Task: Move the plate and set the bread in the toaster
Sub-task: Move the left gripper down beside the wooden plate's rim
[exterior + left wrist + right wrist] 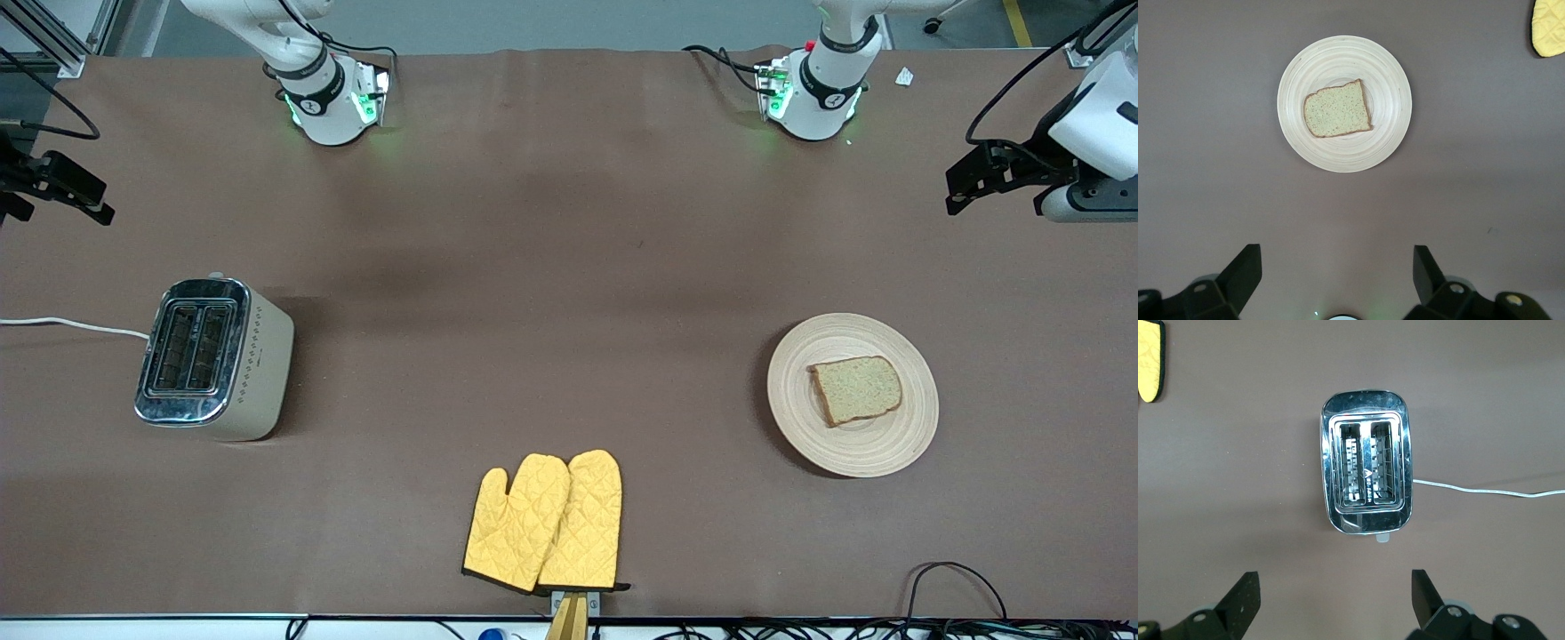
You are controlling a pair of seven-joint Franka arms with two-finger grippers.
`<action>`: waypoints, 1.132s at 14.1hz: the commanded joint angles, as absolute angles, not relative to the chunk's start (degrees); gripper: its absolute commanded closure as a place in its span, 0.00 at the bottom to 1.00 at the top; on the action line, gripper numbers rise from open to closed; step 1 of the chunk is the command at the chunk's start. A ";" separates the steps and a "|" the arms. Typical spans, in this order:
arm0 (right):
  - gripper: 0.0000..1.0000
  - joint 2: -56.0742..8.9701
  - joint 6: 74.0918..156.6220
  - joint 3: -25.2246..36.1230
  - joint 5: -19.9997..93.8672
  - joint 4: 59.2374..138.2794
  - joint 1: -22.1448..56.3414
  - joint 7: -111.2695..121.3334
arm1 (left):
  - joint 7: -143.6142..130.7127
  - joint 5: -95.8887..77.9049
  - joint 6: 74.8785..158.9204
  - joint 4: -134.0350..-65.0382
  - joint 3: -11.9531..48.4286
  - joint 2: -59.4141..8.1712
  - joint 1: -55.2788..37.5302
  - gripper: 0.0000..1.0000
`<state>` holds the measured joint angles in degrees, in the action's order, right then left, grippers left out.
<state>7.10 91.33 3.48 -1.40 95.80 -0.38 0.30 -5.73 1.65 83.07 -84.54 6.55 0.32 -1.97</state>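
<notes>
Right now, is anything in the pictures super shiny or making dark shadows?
In the right wrist view, the toaster has a chrome top that gleams with bright patches. In the front view, the toaster throws a soft shadow on the table, the plate has a dark shadow along its edge toward the right arm's end, and green lights glow at both arm bases. The left wrist view is evenly lit, with no glare.

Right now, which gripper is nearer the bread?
Left. The left gripper hangs open above the table at the plate's end, bread on it; the right gripper is open over the toaster's end.
</notes>
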 commanded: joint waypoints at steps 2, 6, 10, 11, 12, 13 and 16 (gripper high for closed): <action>0.00 7.91 91.14 3.43 -1.41 96.24 -0.44 0.70 | -6.07 2.72 82.27 -84.11 6.95 0.62 -1.32 0.00; 0.00 7.91 91.14 3.43 -1.41 96.24 -0.35 0.70 | -5.19 1.94 82.53 -82.54 5.11 -1.83 -0.88 0.00; 0.00 8.09 90.88 3.52 -1.41 96.50 -0.53 0.70 | -5.01 -1.13 88.40 -82.79 1.94 -6.67 0.43 0.00; 0.00 8.09 90.88 3.52 -1.41 96.50 -0.44 0.70 | -4.92 -2.01 89.64 -82.79 1.93 -8.51 1.57 0.00; 0.00 8.09 90.88 3.52 -1.41 96.50 -0.44 0.70 | -4.75 -4.54 91.82 -82.79 1.85 -10.70 3.24 0.00; 0.00 8.00 90.97 3.52 -1.49 96.24 -0.44 0.62 | -4.40 -7.44 93.50 -82.79 1.93 -12.81 5.34 0.00; 0.00 7.30 90.88 3.43 -1.41 94.14 -0.26 0.18 | 6.55 -16.33 98.08 -82.79 1.93 -20.10 11.15 0.00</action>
